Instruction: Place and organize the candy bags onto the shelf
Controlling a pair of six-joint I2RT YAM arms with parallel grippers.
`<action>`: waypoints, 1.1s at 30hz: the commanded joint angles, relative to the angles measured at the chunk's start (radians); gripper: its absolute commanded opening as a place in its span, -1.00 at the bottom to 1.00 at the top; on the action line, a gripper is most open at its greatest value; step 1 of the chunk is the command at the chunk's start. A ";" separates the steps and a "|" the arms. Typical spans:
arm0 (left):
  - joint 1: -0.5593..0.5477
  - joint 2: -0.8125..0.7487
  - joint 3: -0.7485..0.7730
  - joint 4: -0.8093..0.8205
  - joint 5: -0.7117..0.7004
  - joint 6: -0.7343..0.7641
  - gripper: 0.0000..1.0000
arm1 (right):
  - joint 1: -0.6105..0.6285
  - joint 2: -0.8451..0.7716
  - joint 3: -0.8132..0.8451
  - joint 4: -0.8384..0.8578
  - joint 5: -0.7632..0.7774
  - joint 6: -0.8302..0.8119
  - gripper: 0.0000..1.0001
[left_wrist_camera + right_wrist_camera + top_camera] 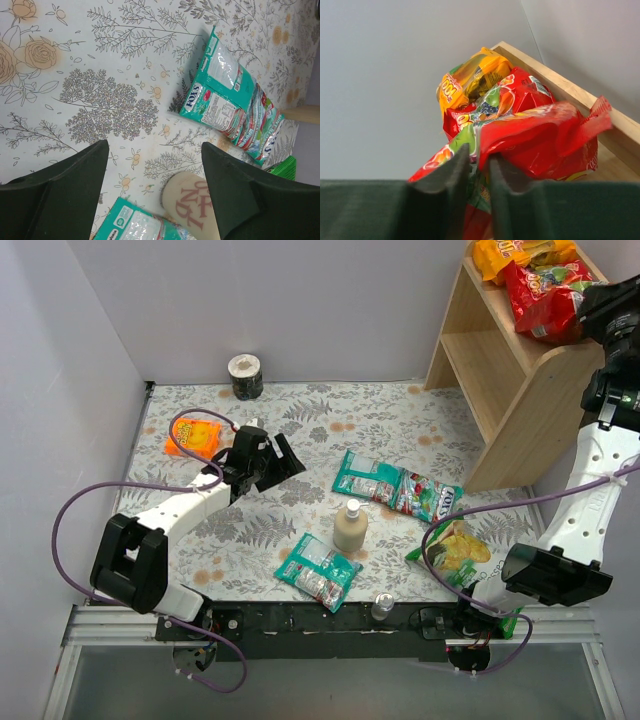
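The wooden shelf (505, 390) stands at the back right. On its top board lie the orange-yellow candy bag (520, 254) and a red candy bag (545, 298). My right gripper (594, 312) is at the shelf top, opening to let go of a red bag (540, 140), which rests against the other red bag (520, 85) and the orange-yellow one (470, 80). Three teal-and-white bags lie on the table: two overlapping (365, 477) (428, 497) and one near the front (318, 572). My left gripper (270, 462) hovers open and empty over the table (154, 147), left of the teal bags (220, 85).
A beige pump bottle (350, 527) stands between the teal bags. A green chips bag (455, 552) lies by the right arm. A small orange packet (195, 435) and a tape roll (245, 377) are at the back left. A small bottle (383, 605) stands at the front edge.
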 commanded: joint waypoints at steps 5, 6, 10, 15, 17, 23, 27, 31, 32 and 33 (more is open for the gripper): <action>-0.004 0.010 0.050 0.014 -0.007 0.016 0.49 | -0.001 -0.066 0.004 0.024 0.054 -0.028 0.22; -0.004 0.014 0.052 0.014 -0.004 0.016 0.49 | -0.001 -0.066 0.010 0.004 0.060 -0.026 0.20; -0.004 0.019 0.055 0.015 0.005 0.010 0.49 | -0.001 -0.091 0.013 -0.043 0.112 -0.026 0.18; -0.004 0.014 0.047 0.017 0.008 0.008 0.49 | -0.001 -0.140 -0.033 -0.036 0.206 -0.018 0.17; -0.004 0.013 0.046 0.017 0.008 0.007 0.49 | -0.001 -0.168 -0.059 -0.007 0.227 -0.014 0.17; -0.004 0.005 0.043 0.015 0.013 0.007 0.49 | -0.001 -0.235 -0.128 0.064 0.238 -0.009 0.14; -0.004 0.001 0.037 0.015 0.016 0.007 0.49 | -0.001 -0.223 -0.096 0.052 0.234 -0.011 -0.05; -0.004 -0.001 0.034 0.014 0.028 0.008 0.49 | 0.001 -0.114 0.051 -0.025 0.175 -0.021 -0.09; -0.004 -0.001 0.034 0.014 0.034 0.010 0.50 | 0.001 -0.090 0.083 -0.072 0.168 -0.018 -0.07; -0.004 0.001 0.034 0.017 0.045 0.010 0.50 | 0.004 -0.070 0.134 -0.091 0.161 -0.017 -0.03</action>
